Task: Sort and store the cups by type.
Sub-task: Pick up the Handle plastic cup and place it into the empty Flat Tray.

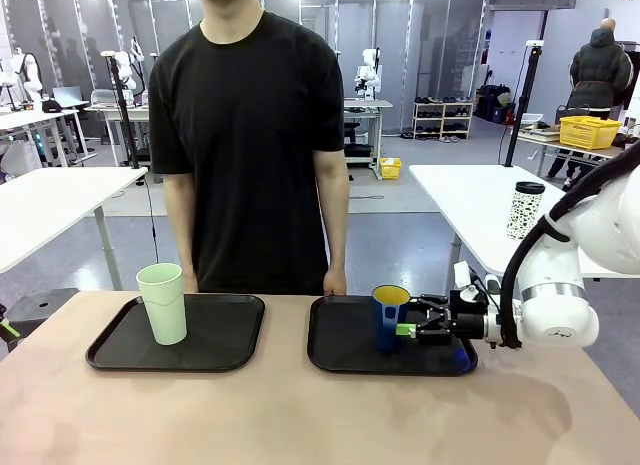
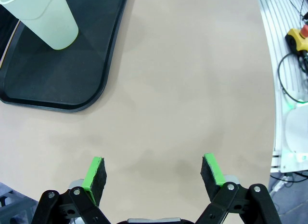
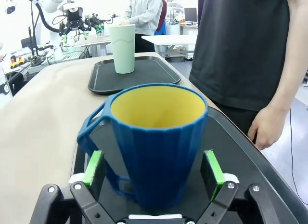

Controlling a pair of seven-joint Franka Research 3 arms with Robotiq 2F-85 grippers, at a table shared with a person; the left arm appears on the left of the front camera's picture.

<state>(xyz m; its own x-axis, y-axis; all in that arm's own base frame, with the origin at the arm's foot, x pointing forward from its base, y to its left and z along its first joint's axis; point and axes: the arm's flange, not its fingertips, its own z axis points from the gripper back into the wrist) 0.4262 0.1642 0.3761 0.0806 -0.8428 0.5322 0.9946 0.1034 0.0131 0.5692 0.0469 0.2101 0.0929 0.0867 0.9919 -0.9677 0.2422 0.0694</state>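
The short dark blue plastic mug with yellow inside (image 3: 156,137) hides its base between the right gripper's (image 3: 156,171) spread jaws, its handle at six o'clock, while the left gripper (image 2: 153,173) hangs spread over bare worktop (image 2: 192,89).

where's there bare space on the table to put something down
Bare tabletop runs along the near edge and in the strip between the two trays. The left tray is free right of the green tumbler. The right tray is crowded: the blue mug stands between the right gripper's open fingers.

- On your left tray (image 1: 120,350) stands the tumbler (image 1: 163,303).
- The mug (image 1: 388,317) stands on the right tray (image 1: 335,350).
- Your right gripper (image 1: 412,330) straddles the mug.
- The person (image 1: 255,135) stands at the far side.
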